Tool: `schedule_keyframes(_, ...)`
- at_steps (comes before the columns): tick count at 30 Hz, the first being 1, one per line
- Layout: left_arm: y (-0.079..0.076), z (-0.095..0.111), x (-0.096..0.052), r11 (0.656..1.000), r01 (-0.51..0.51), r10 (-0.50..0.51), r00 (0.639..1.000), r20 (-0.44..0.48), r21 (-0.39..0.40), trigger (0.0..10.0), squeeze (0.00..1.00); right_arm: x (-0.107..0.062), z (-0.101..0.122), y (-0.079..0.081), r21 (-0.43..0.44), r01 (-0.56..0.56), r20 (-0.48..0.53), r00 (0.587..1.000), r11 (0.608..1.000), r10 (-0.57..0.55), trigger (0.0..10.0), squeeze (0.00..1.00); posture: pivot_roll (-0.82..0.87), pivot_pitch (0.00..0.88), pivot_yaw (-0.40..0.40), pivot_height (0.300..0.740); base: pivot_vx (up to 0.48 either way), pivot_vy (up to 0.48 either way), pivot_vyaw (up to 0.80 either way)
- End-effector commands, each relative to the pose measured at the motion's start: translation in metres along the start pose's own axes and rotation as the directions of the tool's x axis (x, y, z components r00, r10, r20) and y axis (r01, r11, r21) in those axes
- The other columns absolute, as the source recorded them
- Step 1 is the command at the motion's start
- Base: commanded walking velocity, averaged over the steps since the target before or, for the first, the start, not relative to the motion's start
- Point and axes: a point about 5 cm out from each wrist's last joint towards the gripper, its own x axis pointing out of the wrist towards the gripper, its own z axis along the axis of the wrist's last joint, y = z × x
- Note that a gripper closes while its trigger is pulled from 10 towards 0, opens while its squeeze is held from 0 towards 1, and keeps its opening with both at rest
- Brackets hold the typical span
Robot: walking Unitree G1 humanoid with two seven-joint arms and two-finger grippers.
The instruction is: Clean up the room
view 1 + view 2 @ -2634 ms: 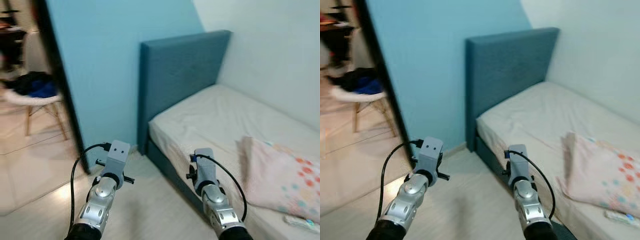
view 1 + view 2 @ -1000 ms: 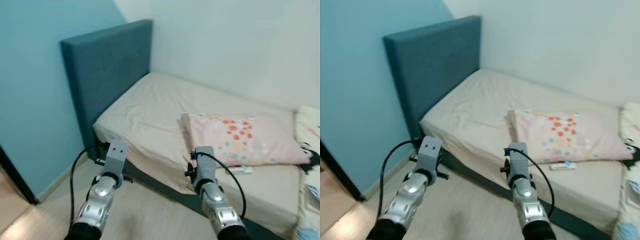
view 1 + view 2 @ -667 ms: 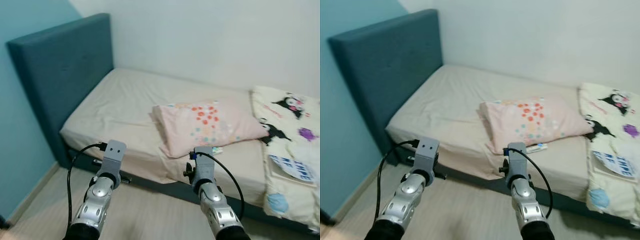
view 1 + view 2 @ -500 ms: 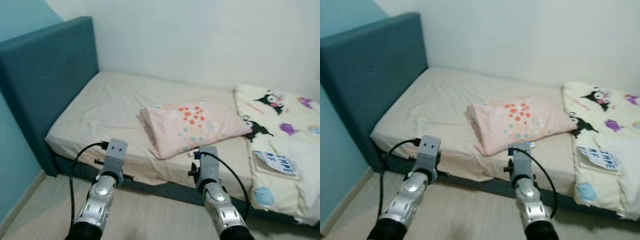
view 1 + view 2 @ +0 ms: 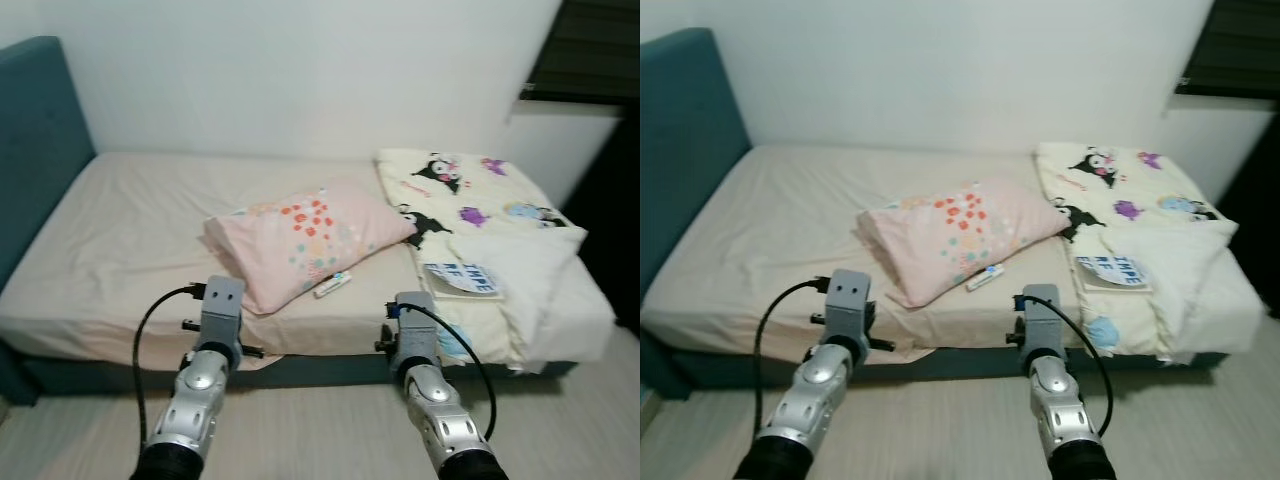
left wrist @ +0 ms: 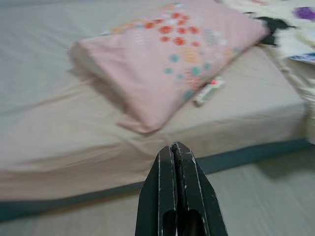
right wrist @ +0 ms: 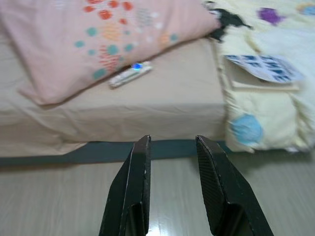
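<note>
— So where does the tidying stand, from where you are?

— Barely begun, I'd say. Starting at the left: the teal headboard (image 5: 30,140) and the bare end of the bed (image 5: 120,230), with nothing on the sheet there. The left gripper (image 6: 178,153) hangs well above mattress height just short of the bed's edge, its two fingers pressed together, holding nothing.

— And in the middle?

— A pink spotted pillow (image 5: 305,235) lies askew, nowhere near the headboard. Just beside its near corner sits a small white remote (image 5: 333,284), touching or nearly touching the pillow; I can't tell which.

— The other arm?

— The right gripper (image 7: 172,147) is also above mattress height before the bed, fingers held a little apart, empty, pointing roughly toward the remote.

— And further right?

— A cream cartoon-print blanket (image 5: 480,200) is bunched at the foot, with what looks like a thin book (image 5: 462,279) lying on it. By my reckoning pillow, remote, book and blanket all still want sorting.
</note>
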Motion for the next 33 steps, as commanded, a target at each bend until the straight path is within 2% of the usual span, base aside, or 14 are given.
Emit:
schedule_keyframes(1,-0.001,0.0004,-0.0009,1.0,0.008,-0.008,1.0,0.01,0.0,10.0,0.0,-0.0006,-0.0011,0.0025,-0.006,-0.005,0.002,1.0,1.0,0.005,10.0,0.0,0.01,0.0,-0.08,0.74,0.0,0.0,-0.8)
schedule_keyframes(5,-0.0012,0.0006,-0.001,1.0,0.01,-0.01,1.0,0.015,0.006,10.0,0.0,-0.0003,0.001,0.0032,-0.042,-0.01,0.021,1.0,0.999,0.011,10.0,0.0,0.01,0.0,-0.08,0.74,0.0,0.0,-0.4)
schedule_keyframes(16,0.0006,0.0036,-0.0004,1.0,0.007,-0.007,0.999,0.037,0.008,10.0,0.0,-0.0007,0.0026,0.0022,-0.011,0.0,0.028,1.0,1.0,0.001,10.0,0.0,0.01,0.0,-0.074,0.74,0.0,0.0,0.0)
schedule_keyframes(33,-0.001,0.0053,-0.0006,1.0,0.023,-0.023,0.998,0.052,-0.004,10.0,0.0,-0.0012,0.002,0.002,-0.01,0.001,0.03,1.0,1.0,-0.001,10.0,0.0,0.01,0.0,-0.074,0.74,0.35,0.0,0.0)
